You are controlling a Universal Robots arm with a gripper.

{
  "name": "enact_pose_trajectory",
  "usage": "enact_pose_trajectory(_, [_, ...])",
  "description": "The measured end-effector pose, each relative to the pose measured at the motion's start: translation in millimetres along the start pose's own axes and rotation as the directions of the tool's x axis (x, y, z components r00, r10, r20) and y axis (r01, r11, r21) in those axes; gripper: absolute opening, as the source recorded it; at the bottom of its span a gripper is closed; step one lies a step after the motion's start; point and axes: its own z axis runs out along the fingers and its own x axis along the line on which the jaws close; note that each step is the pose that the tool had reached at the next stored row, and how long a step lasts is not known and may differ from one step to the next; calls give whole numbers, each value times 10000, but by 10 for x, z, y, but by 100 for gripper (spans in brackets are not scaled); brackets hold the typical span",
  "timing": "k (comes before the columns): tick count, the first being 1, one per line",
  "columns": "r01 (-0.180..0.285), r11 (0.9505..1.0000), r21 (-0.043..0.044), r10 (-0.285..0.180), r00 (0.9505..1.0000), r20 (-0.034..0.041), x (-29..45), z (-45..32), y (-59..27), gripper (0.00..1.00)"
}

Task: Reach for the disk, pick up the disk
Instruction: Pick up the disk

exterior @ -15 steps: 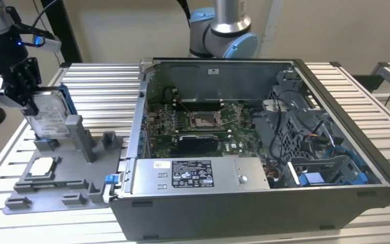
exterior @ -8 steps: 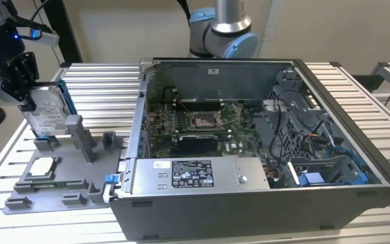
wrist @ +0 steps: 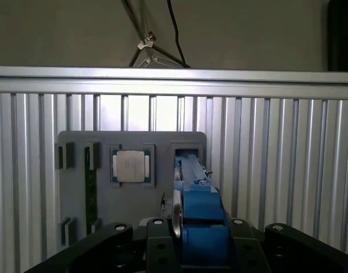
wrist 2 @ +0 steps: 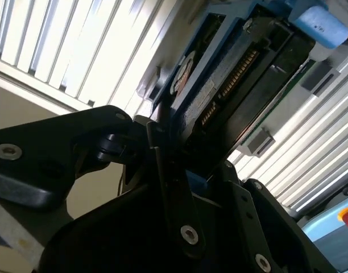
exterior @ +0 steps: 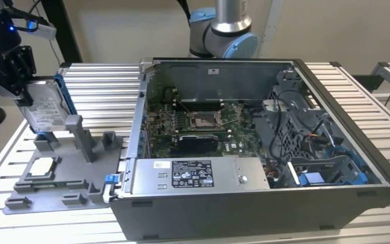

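1. At the exterior view's left, the fingers [exterior: 19, 76] are closed on the disk [exterior: 46, 109] and clamp its upper end. The grasp is judged to be made.
2. The disk is held on edge. Its long axis is nearly upright and leans a little, its labelled face is turned toward the camera, and a blue rail [exterior: 64, 96] runs down the edge nearer the exterior view's right.
3. In the first wrist view the blue-railed edge is seen between the two fingers. The long axis points straight away from them toward the grey stand [exterior: 66, 190], so the disk lies directly beyond the fingertips and not to one side.
4. The stand is set on the slatted counter [exterior: 103, 86], directly below the disk. The disk's lower end is at the stand's rear slot, and it cannot be told whether it is clear of the slot or resting in it.
5. A processor chip [exterior: 42, 165] lies flat in a recess of the stand, beside that slot and apart from the disk.
6. Toward the exterior view's right, the open computer case [exterior: 249, 213] stands well apart from the disk, with the arm's base [exterior: 222, 30] behind it.
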Motion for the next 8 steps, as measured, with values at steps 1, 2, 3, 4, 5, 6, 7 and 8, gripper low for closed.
enact_pose_trajectory(1, [0,10000,0,0,10000,0,0,-16,0,0])
enact_pose_trajectory(2, [0,10000,-1,0,10000,0,0,-32,0,0])
enact_pose_trajectory(3, [0,10000,0,0,10000,0,1,-48,0,0])
enact_pose_trajectory(4, [1,10000,0,-1,10000,0,1,-64,0,0])
enact_pose_trajectory(5, [1,10000,1,-1,10000,0,1,-81,0,0])
enact_pose_trajectory(6, [1,10000,0,-1,10000,0,2,-98,1,0])
enact_pose_trajectory(7, [0,10000,0,0,10000,0,1,-114,1,0])
enact_pose_trajectory(8, [1,10000,0,-1,10000,0,2,-131,1,0])
